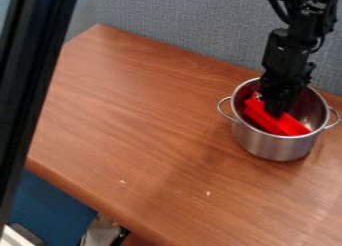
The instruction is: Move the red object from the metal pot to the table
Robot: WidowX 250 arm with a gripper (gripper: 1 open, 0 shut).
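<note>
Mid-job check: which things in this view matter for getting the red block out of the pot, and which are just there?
Part of the job:
- red object, lying in the pot
- metal pot
- table, where it goes
- end effector, down inside the pot at the block

Just there:
- blue wall behind
- dark post at left
</note>
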